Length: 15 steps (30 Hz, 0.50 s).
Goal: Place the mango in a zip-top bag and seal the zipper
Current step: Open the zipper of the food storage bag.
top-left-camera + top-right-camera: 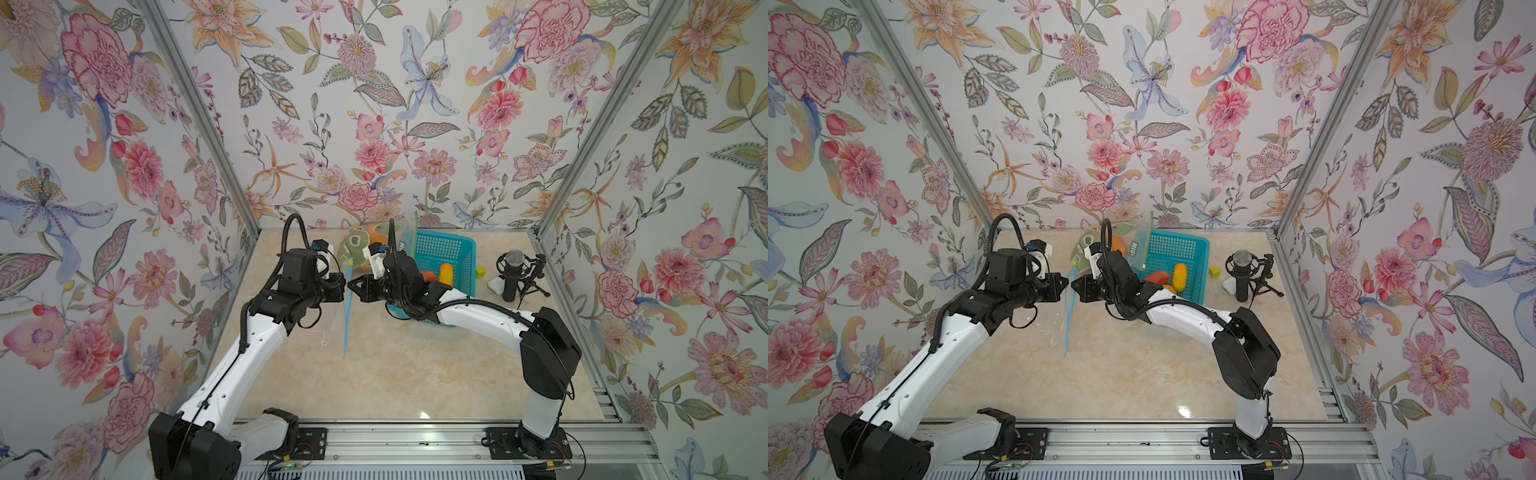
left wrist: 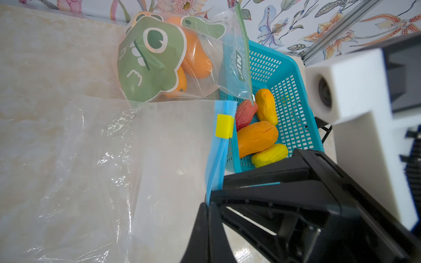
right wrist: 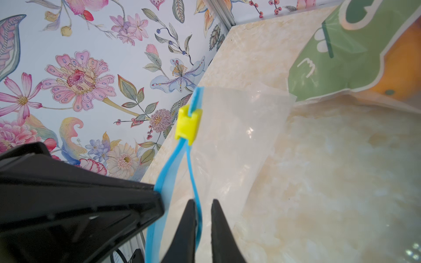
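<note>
L gripper: jaws closed tight on one lip of the blue zipper strip, partway along it. In both top views it sits over mid-table.
R gripper: faces L gripper nearly tip to tip. Its fingers are only narrowly apart. The other blue lip runs btwn them and lies against one finger. A slit of gap shows beside it, so no firm pinch is seen.
Clear zip bag: empty and crinkled. Top edge is held up by L gripper, the rest drapes onto the table.
Bag mouth: the two blue lips diverge on the grippers' side of the slider and are joined beyond it.
Yellow slider: on the strip near its far end, past both grippers and touching neither.
Mangoes: not in the clear bag. Four lie in the basket, packed against each other: one orange, two yellowish, one red.
Basket: teal mesh, behind the R arm, toward back of table.
Printed bag: zip bag w/ green cartoon-face print and orange fruit inside. It's at the back of the table, leaning on the basket's side.
Mic: on a small stand, to the side of the basket, apart from it.
Yellow cube: on the table btwn basket & mic.
</note>
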Each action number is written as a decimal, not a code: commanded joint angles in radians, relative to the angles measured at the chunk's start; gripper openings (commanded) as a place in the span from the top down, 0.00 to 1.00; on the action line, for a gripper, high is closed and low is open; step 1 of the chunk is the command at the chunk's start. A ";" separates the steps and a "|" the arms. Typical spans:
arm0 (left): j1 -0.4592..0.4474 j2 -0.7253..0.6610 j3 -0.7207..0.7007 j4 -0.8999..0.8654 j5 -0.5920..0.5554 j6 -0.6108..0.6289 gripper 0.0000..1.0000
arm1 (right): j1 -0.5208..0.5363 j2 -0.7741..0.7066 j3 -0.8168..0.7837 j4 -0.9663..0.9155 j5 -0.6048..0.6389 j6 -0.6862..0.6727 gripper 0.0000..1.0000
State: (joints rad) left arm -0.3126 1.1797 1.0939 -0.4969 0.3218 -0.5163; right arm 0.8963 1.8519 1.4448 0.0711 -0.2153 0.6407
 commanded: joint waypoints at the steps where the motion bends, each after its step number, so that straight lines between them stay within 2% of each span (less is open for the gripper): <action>1: -0.009 -0.020 0.032 0.004 0.032 -0.002 1.00 | 0.000 0.014 0.033 -0.049 0.014 -0.006 0.83; 3: -0.010 -0.017 0.028 0.007 0.034 -0.005 1.00 | 0.008 0.023 0.055 -0.072 0.006 -0.003 0.73; 6: -0.013 -0.016 0.022 0.011 0.031 -0.009 1.00 | 0.026 0.033 0.069 -0.086 -0.012 0.001 0.72; 9: -0.012 -0.020 0.013 0.034 0.037 -0.027 1.00 | 0.039 0.045 0.076 -0.127 0.021 0.014 0.65; 13: -0.015 -0.022 -0.008 0.065 0.052 -0.059 1.00 | 0.049 0.058 0.088 -0.211 0.108 0.062 0.72; 15: -0.015 -0.024 -0.008 0.062 0.045 -0.058 1.00 | 0.046 0.051 0.074 -0.233 0.165 0.088 0.72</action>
State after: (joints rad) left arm -0.3153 1.1774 1.0950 -0.4690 0.3565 -0.5430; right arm 0.9421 1.8858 1.5043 -0.0795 -0.1455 0.6754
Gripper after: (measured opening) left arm 0.046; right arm 0.280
